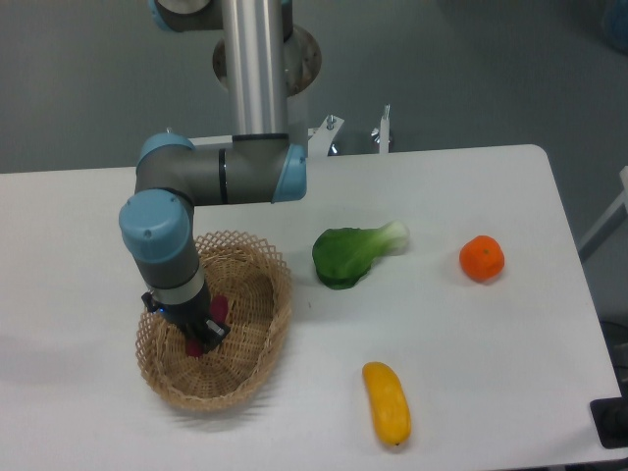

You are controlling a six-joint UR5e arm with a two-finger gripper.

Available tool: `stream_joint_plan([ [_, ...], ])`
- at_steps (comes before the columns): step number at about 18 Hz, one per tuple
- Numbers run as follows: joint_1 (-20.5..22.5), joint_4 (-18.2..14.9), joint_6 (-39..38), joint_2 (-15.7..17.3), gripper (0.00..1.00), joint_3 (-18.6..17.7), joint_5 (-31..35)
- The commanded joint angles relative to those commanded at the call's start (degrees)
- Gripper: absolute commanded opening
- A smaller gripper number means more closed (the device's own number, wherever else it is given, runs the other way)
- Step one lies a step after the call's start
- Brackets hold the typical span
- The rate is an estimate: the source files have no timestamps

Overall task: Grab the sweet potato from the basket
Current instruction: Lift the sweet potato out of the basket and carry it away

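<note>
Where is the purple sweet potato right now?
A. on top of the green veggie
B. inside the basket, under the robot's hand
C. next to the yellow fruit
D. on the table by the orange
B: the sweet potato sits inside the basket, with the gripper down on it.

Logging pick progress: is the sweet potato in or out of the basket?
In. The sweet potato lies within the basket rim, the end effector around it.
</note>
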Motion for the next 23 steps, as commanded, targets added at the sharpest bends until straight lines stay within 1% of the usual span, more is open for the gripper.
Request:
stream_joint_plan([
  [3,4.7,-0.2,3.3,2.3,0.25,1.0,-0.4],
  [5,7.9,-0.3,4.8,3.9,0.25,2.7,-0.4],
  [6,10.0,-0.6,5.5,4.0,0.25,3.9,-0.5],
  [9,16.2,-4.7,11.2,4.2,0.25,7.8,-1.0],
  [12,22.6,-10.9,17.3,4.3,0.25,12.4,-2.7],
  [14,26.3,-13.8,21.2,4.3,0.25,15.0,-3.3],
  [15,27.7,-14.3,23.1,4.2,0.25,15.8,-3.3],
  [19,33.0,-14.3,30.8,3.4,0.25,16.1,-3.6],
  [23,36.0,-14.3,36.4,3.3,0.25,16.2,-3.7],
])
